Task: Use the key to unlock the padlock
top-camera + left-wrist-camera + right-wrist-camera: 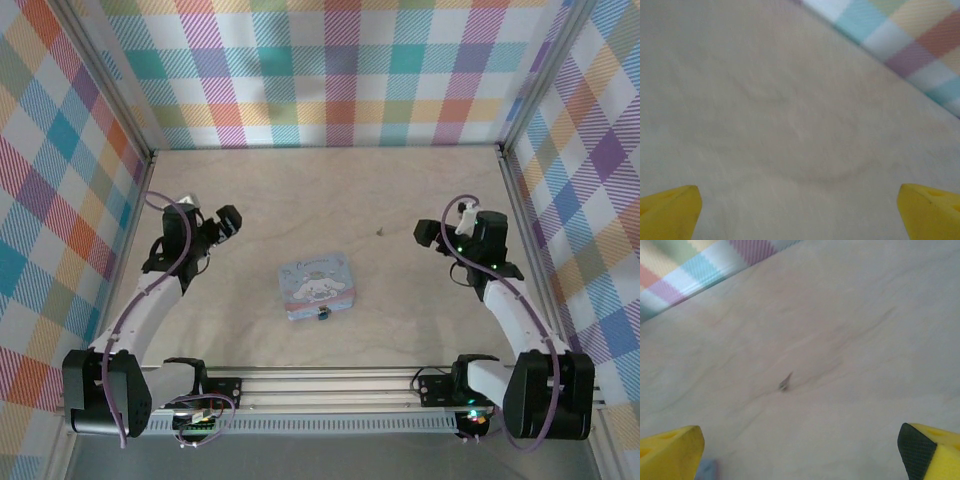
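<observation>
- Both arms are empty. The left gripper [228, 218] is spread wide, with its yellow fingertips [670, 212] at the frame edges of its wrist view and bare table [420, 180] under them. The right gripper [428, 235] is the same: wide, nothing between the tips.
- The padlock [323, 313] is tiny, teal and dark, and sits against the near edge of the cartoon-dog tin [318, 282], mid-table between the arms. You can't tell if the shackle is hooked through a clasp.
- I read the small dark speck ahead of the right gripper as the key [785, 384], but it's too small to confirm. It lies well apart from the tin, toward the back.
- Risk: the key looks thin and lies flat on a hard surface. Come down off-centre and the pads will likely skate it away or close over nothing.
- Risk: the padlock is light and unbraced. Push a key at it one-handed and it will probably swing or drag the tin. Pin it with the left first.
- Risk: the keyhole orientation isn't visible. If you grip the key skewed, insertion will jam.
- Materials:
  - The table is pale, matte, faintly grained board.
  - The tin is a rounded rectangle with a pastel-blue printed lid, likely slick.
  - The fingertips are yellow blocks, and the right one has a dark pad face.
  - The walls [330, 70] are plaid.
</observation>
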Robot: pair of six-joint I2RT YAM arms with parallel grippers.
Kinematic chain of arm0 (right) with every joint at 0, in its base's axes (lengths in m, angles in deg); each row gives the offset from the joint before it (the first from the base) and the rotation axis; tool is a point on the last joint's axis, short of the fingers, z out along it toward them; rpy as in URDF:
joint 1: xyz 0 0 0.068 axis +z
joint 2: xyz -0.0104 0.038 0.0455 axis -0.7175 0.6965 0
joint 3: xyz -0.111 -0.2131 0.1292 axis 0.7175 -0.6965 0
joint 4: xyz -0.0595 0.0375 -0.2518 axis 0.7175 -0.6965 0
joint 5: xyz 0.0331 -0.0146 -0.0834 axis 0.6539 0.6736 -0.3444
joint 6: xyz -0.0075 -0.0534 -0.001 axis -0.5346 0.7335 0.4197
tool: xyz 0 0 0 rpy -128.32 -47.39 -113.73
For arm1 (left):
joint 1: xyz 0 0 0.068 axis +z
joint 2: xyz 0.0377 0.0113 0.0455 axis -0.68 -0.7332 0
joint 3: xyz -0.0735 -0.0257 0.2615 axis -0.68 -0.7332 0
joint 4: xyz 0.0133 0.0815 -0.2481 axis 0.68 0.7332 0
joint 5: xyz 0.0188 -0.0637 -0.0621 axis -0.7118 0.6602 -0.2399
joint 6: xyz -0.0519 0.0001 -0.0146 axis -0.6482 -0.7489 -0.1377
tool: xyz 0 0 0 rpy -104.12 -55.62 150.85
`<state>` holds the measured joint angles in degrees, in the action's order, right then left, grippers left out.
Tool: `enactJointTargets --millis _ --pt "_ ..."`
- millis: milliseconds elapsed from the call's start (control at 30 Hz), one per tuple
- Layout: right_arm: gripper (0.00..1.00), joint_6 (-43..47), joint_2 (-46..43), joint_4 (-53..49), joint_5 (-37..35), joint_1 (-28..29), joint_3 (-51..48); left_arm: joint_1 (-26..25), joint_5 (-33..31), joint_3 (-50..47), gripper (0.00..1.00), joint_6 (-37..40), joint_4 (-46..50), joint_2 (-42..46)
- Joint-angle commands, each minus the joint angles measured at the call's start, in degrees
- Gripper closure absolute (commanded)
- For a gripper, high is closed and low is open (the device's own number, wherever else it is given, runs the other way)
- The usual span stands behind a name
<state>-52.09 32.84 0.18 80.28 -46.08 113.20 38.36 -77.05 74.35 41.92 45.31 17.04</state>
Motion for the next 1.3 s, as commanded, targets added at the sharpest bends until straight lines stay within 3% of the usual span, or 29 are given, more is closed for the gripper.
enactJointTargets --millis 0,233,367,467,733,1100,1267 --pt "0.0 -9.55 -2.12 -9.1 9.95 3.83 -0.35 -2.71 10.97 0.58 0.0 -9.37 12.47 1.79" --pt "0.0 -13.62 1.25 -9.61 5.47 22.49 0.45 -13.59 16.04 0.85 0.0 -12.26 17.18 1.41" --pt "0.0 -14.21 7.09 -8.19 3.25 28.44 2.02 -17.44 14.28 0.25 0.0 -12.16 19.06 0.52" --pt "0.0 -13.89 11.33 -7.45 3.45 31.69 4.11 -19.04 16.98 -2.93 0.01 -14.92 15.19 0.11" --pt "0.0 -16.0 18.57 -1.98 5.32 35.72 6.77 -24.09 23.91 -5.76 0.08 -19.07 4.58 -4.99" --pt "0.08 -16.71 25.42 -0.67 8.73 37.76 12.33 -24.69 19.45 0.19 0.11 -19.07 0.98 -12.96" --pt "0.08 -16.63 28.28 -0.55 7.76 37.76 15.52 -21.86 18.98 6.88 0.11 -17.82 0.01 -19.33"
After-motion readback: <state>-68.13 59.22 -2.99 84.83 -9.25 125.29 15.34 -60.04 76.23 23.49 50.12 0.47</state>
